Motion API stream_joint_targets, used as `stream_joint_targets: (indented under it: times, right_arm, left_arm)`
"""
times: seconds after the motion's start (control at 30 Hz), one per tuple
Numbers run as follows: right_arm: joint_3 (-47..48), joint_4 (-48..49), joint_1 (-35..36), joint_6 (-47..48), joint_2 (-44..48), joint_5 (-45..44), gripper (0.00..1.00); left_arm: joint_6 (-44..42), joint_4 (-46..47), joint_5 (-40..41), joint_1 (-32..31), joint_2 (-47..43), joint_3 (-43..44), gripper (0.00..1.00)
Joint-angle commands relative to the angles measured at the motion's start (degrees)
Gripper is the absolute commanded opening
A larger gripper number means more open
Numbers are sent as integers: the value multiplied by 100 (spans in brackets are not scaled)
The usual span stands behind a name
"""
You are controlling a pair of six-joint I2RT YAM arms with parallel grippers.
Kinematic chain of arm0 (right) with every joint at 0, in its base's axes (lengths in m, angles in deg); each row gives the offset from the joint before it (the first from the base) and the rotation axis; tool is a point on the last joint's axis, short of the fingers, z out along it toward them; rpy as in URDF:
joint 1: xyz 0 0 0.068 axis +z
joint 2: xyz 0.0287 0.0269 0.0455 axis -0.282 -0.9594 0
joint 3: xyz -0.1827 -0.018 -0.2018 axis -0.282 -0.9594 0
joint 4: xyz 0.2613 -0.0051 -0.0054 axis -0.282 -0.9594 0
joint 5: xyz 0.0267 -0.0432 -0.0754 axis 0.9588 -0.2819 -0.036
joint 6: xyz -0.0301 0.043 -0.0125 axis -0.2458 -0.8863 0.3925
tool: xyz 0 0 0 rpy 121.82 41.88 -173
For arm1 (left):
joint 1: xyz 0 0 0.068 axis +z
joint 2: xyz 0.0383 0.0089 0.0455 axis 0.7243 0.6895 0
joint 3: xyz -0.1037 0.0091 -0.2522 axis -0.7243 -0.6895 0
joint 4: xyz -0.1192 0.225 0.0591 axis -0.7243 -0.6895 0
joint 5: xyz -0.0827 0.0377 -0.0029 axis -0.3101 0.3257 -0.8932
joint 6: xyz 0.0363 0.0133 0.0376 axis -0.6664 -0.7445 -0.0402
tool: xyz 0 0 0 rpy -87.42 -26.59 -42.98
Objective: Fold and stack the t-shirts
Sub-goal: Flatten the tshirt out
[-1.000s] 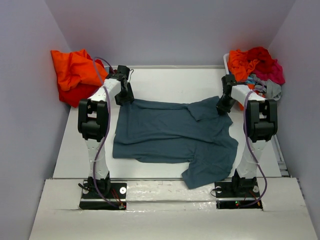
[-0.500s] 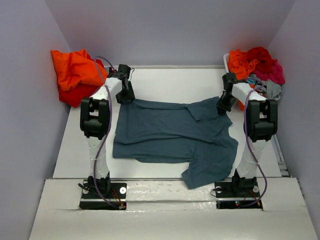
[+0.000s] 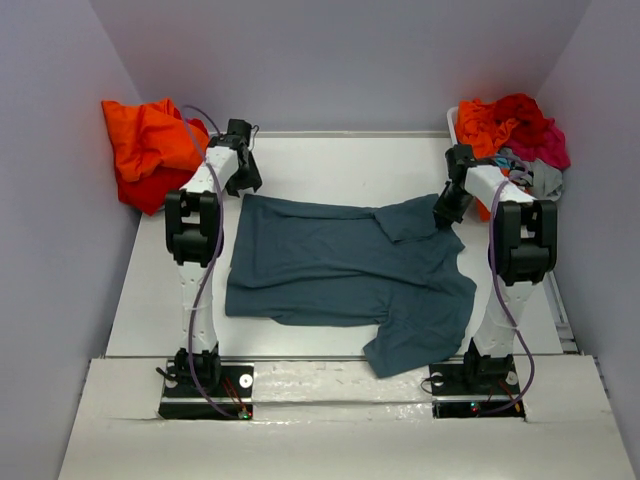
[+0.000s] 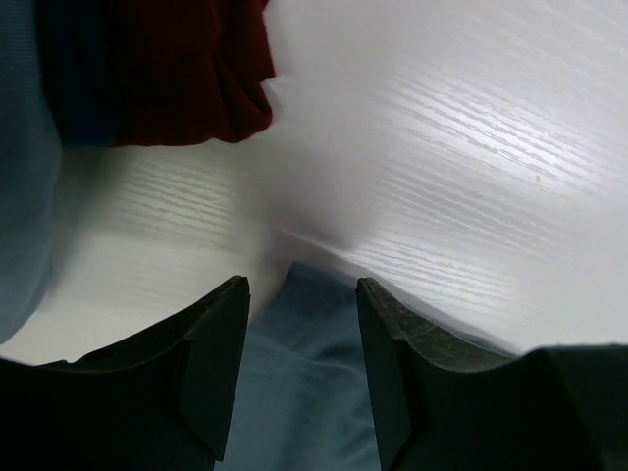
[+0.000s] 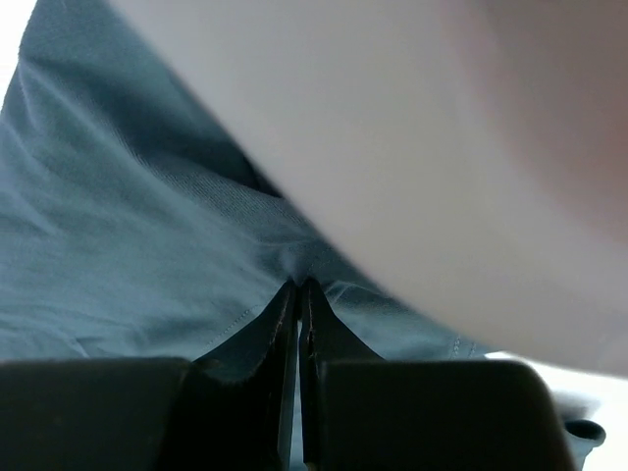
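On the white table point(image 3: 340, 160), the slate-blue t-shirt point(image 3: 340, 265) presents its far-left corner just under your half-open left gripper point(image 4: 299, 294), while your right gripper point(image 5: 298, 287) pinches its far-right corner.

Slate-blue t-shirt point(image 3: 340, 270) spread, centre; orange pile point(image 3: 145, 150) far-left, mixed pile point(image 3: 515, 135) far-right.

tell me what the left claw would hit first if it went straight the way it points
The left claw would likely meet the slate-blue t-shirt first, its corner between the open fingers, or table just beyond; depth unclear.
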Motion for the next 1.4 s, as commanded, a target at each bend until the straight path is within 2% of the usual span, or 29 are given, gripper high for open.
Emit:
stream_joint_targets:
  times: [0.0,0.27,0.57,0.7,0.83,1.07,1.37]
  right_arm:
    - [-49,-95,59,62,370,86,8]
    - [13,-121,59,62,362,112,8]
    - [-5,-121,112,53,388,138,8]
    - [4,-113,112,53,379,165,8]
    - [13,-113,112,45,362,182,8]
    - [57,-121,165,62,353,191,8]
    - [557,-340,165,97,248,253,8]
  left_arm:
    - [35,-337,88,129,34,258,59]
    - [26,-119,-166,129,-62,-304,57]
    - [-71,-101,-430,129,69,-208,49]
    - [-106,-48,-465,129,43,-217,33]
    - [-150,-22,-474,129,-9,-287,6]
    - [-141,5,-142,129,-273,-524,6]
    - [-36,-57,308,129,-844,-823,6]
